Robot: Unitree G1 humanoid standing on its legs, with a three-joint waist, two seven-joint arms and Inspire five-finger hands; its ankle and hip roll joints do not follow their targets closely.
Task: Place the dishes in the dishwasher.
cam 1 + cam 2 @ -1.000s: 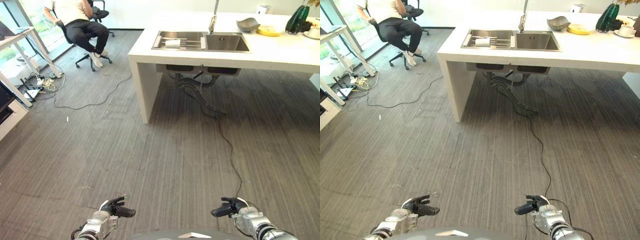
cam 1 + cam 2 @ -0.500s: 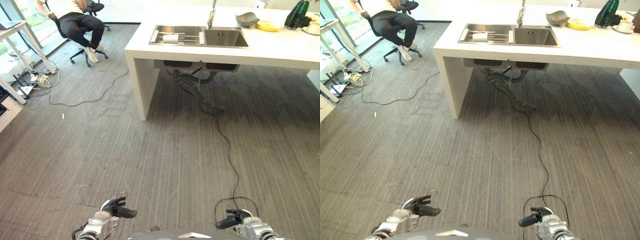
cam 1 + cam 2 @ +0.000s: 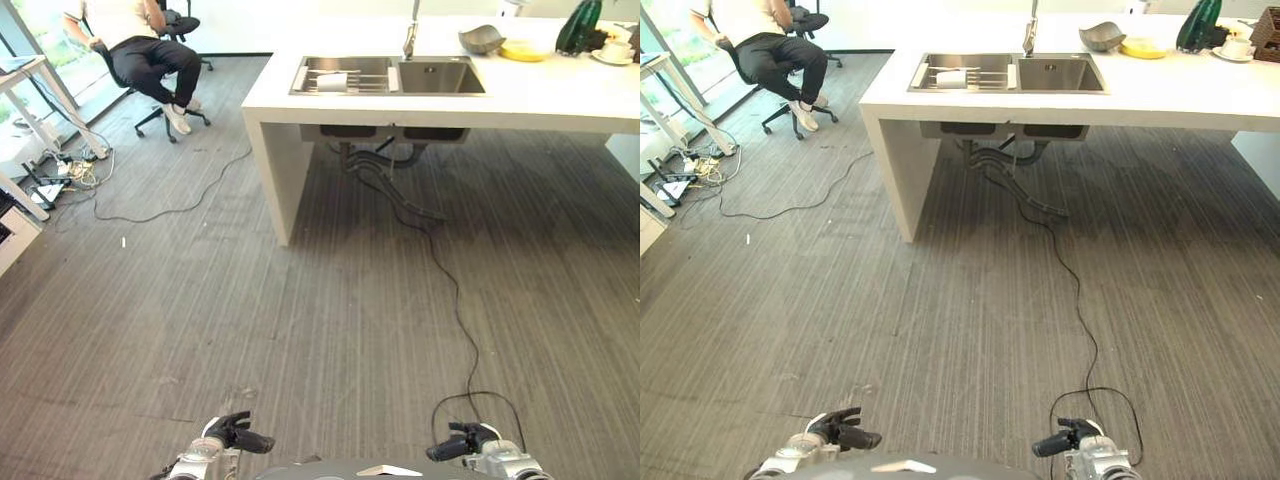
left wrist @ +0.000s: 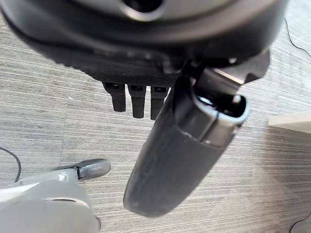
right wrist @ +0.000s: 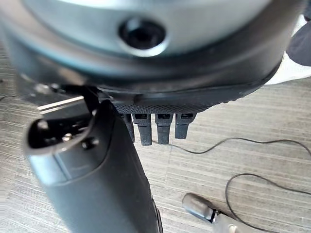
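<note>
Dishes lie far ahead: grey bowl (image 3: 481, 40) and yellow plate (image 3: 524, 50) on the counter (image 3: 560, 100), ahead-right of the sink (image 3: 390, 76). Left hand (image 3: 236, 435) and right hand (image 3: 462, 442) low, fingers apparently relaxed, empty. Right hand slightly nearer, probably.

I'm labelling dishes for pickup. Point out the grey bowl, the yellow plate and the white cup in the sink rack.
grey bowl (image 3: 481, 40), left eye view, its outer side.
yellow plate (image 3: 524, 50), left eye view, its middle.
white cup (image 3: 333, 80), left eye view, its side.
</note>
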